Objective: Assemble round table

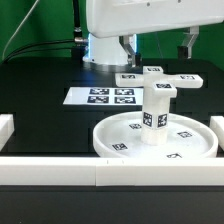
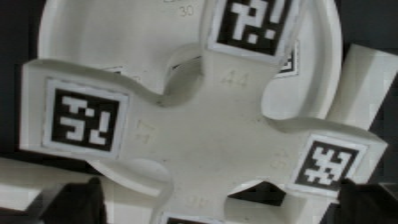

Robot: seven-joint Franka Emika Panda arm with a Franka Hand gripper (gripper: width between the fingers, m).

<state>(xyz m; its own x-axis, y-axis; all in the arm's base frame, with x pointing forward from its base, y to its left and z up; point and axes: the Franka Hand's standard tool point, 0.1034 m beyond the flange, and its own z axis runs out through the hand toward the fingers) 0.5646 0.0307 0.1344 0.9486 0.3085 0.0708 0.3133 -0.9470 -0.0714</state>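
The round disc (image 1: pixel 155 139) is seen lying flat on the black desk (image 1: pixel 40 112), near the exterior view's right, with its raised rim upward and several small square tags on its inner floor. The short thick cylinder leg (image 1: pixel 154 119) is stood upright at the disc's middle, a tag shown on its side. The cross-shaped base (image 1: pixel 158 82) is placed level on top of the leg, its four arms spread outward and tags carried on their upper faces; in the wrist view the same cross (image 2: pixel 187 120) fills almost the whole picture, seen from close above, with three tags visible on its arms. Behind the cross, the robot's white body is seen, and two dark fingers (image 1: pixel 129 47) hang down above and beyond the base, clear of it. The pincer is open; nothing is seen held in it. The marker board (image 1: pixel 104 96) lies flat on the desk toward the exterior view's left of the cross. White border bars (image 1: pixel 60 170) are laid along the near edge of the desk.
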